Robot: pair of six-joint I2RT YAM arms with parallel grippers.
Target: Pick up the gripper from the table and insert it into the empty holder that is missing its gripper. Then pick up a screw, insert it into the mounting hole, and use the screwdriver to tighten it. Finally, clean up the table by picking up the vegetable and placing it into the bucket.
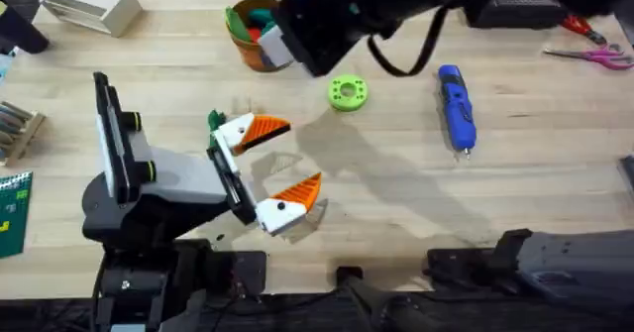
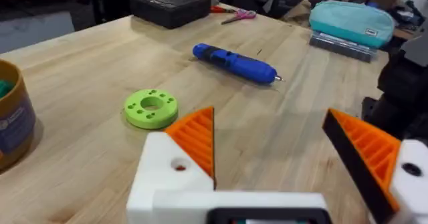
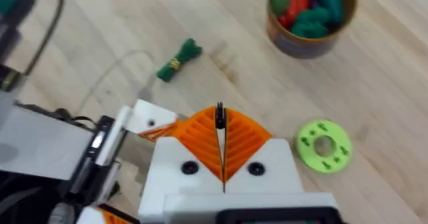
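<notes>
My left gripper (image 1: 282,162) is held open above the table, each white holder block (image 1: 235,132) carrying an orange wedge gripper pad (image 1: 269,128). In its wrist view the pads (image 2: 198,138) stand wide apart. My right arm (image 1: 327,25) reaches across above the table. The right gripper (image 3: 221,120) is shut, pinching a small black screw (image 3: 219,116) at its tips, and hovers near the bucket. The blue screwdriver (image 1: 457,106) lies at the right. A dark-green vegetable (image 3: 179,59) lies beside the left gripper. The orange bucket (image 1: 254,45) holds toys.
A bright green ring disc (image 1: 347,92) lies between the bucket and the screwdriver. A white box (image 1: 91,5) sits far left. Scissors (image 1: 592,55) and a black case (image 1: 515,7) are far right. A teal pouch (image 2: 348,22) lies beyond the screwdriver.
</notes>
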